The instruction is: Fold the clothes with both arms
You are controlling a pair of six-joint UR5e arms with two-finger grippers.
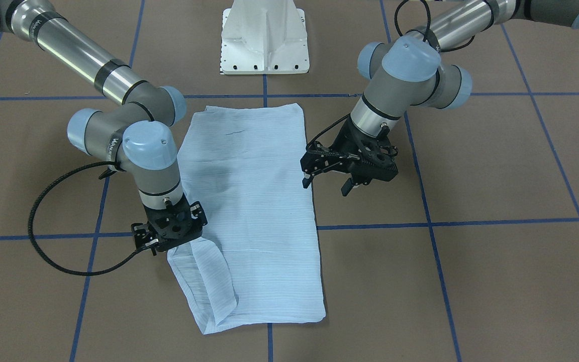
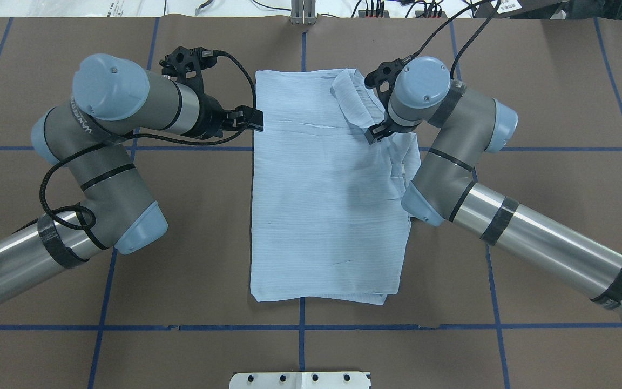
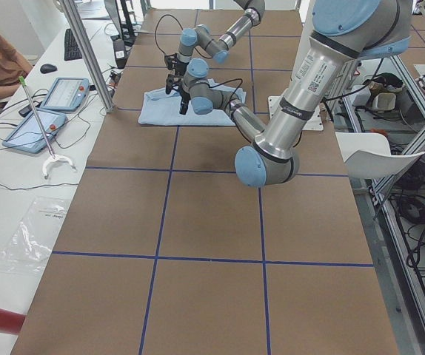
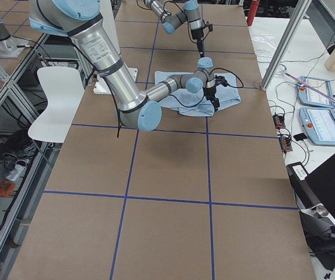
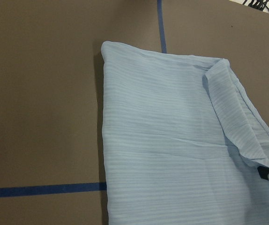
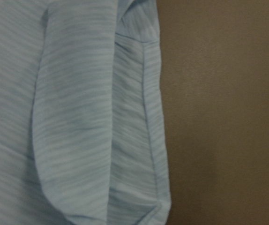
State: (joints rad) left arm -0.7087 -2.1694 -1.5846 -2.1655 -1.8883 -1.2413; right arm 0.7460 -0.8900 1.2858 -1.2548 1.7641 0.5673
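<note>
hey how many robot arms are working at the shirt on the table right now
2. The left arm reaches to the shirt's left edge, its gripper beside the cloth. The right arm leans over the right edge, its gripper at a lifted flap.

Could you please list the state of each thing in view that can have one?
Shirt: folded into a long rectangle, flat on the table, one flap lifted at a far corner.
Left gripper: open, empty, beside the shirt's edge.
Right gripper: over the lifted flap; open, not gripping it.
</note>
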